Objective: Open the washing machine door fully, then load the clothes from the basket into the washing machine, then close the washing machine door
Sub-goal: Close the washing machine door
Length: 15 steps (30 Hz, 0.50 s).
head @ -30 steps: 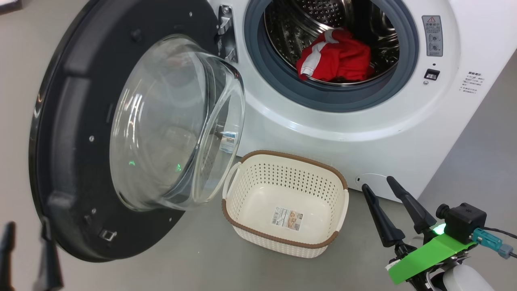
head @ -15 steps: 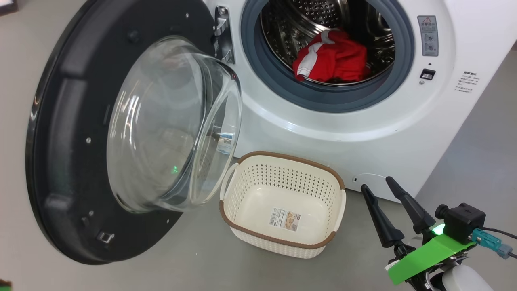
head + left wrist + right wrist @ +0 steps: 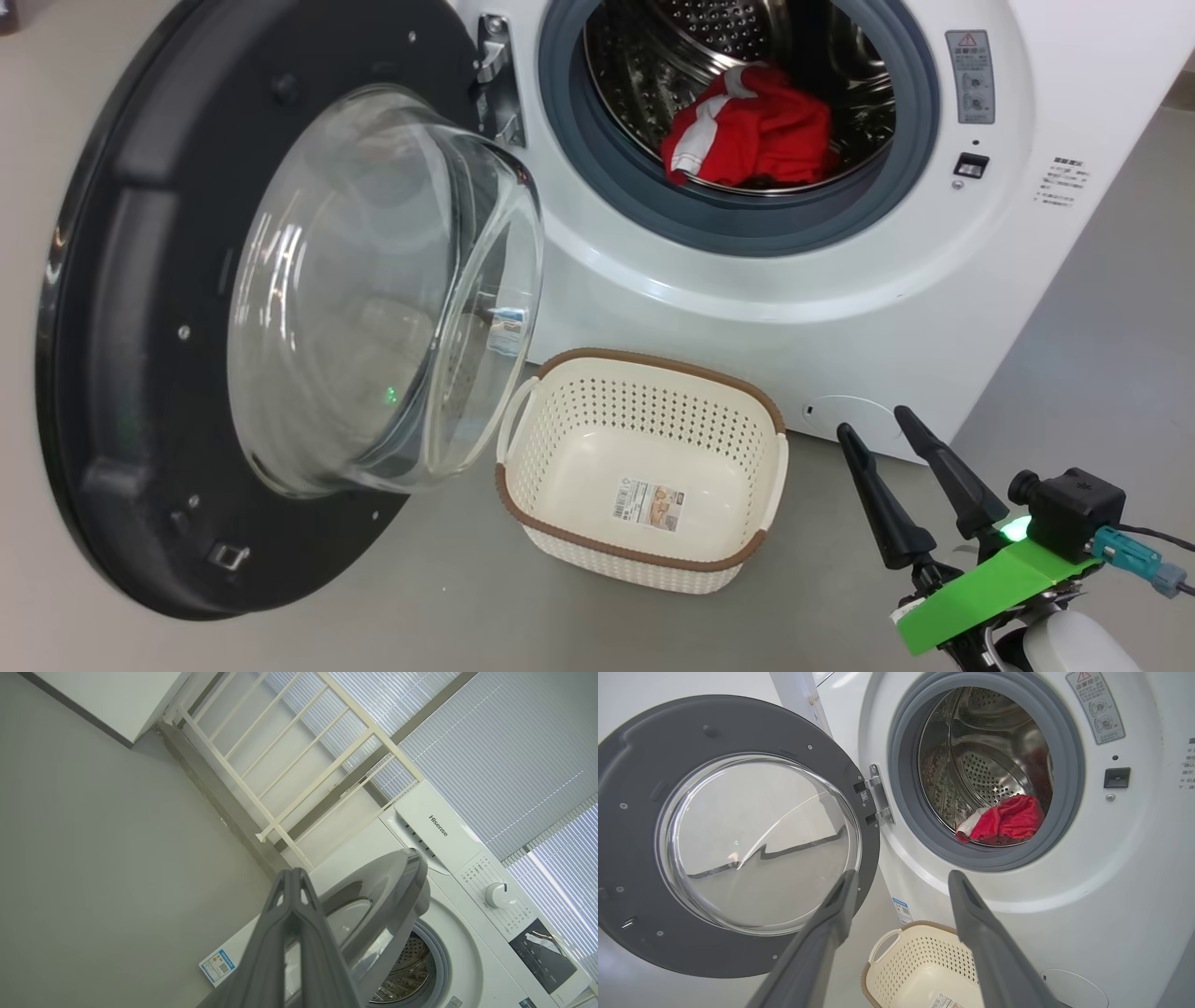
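The washing machine (image 3: 840, 308) stands with its round black door (image 3: 131, 373) swung wide to the left, the glass bowl (image 3: 373, 299) facing me. Red clothes (image 3: 747, 135) with white trim lie inside the steel drum, also seen as clothes (image 3: 1008, 819) in the right wrist view. The cream basket (image 3: 644, 467) sits on the floor below the opening, holding nothing. My right gripper (image 3: 873, 425) hovers open at the lower right, beside the basket. My left gripper (image 3: 292, 877) is shut on nothing, pointing past the door's outer edge (image 3: 397, 896).
A white rail (image 3: 289, 770) and window blinds (image 3: 490, 742) stand behind the machine. Grey floor (image 3: 467, 607) spreads in front of the basket and under the door. The machine's round filter cap (image 3: 854, 415) lies just behind my right fingers.
The head camera has shifted, sliding the scene slightly left. My left gripper has left the lower left corner of the head view and closed. The right gripper holds still.
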### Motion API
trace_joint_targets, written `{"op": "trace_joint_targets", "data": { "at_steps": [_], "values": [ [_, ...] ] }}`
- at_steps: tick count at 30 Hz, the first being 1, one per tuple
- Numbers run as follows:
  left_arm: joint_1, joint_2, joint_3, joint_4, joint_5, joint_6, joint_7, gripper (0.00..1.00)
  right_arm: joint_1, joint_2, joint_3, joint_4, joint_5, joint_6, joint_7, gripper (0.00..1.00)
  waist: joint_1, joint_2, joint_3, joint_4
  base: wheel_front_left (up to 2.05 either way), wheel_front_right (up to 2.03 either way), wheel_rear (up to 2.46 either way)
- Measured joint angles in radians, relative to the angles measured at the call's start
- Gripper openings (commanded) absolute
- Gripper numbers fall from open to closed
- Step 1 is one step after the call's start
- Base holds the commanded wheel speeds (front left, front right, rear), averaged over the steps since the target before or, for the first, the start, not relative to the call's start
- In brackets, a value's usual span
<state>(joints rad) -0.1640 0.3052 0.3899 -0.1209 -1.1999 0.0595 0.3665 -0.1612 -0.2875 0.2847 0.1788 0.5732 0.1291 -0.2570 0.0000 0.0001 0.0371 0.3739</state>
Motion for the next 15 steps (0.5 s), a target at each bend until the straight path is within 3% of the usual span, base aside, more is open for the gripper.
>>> {"op": "trace_joint_targets", "data": {
  "at_steps": [9, 12, 15],
  "values": [
    [-0.109, 0.02, 0.032, 0.101, -0.23, 0.226, 0.254, 0.0, 0.002, 0.005, -0.012, 0.002, 0.0, 0.0, 0.0, 1.0, 0.0, 0.0, -0.005, -0.036, 0.0, 0.0, 0.0],
    [-0.112, 0.044, 0.032, 0.107, -0.24, 0.269, 0.293, 0.0, 0.009, 0.005, -0.015, 0.002, 0.0, 0.0, 0.0, 1.0, 0.0, 0.0, -0.011, -0.046, 0.0, 0.0, 0.0],
    [-0.115, 0.057, 0.02, 0.118, -0.248, 0.284, 0.329, 0.0, 0.013, 0.005, -0.016, 0.002, 0.0, 0.0, 0.0, 1.0, 0.0, 0.0, -0.015, -0.054, 0.0, 0.0, 0.0]
  ]
}}
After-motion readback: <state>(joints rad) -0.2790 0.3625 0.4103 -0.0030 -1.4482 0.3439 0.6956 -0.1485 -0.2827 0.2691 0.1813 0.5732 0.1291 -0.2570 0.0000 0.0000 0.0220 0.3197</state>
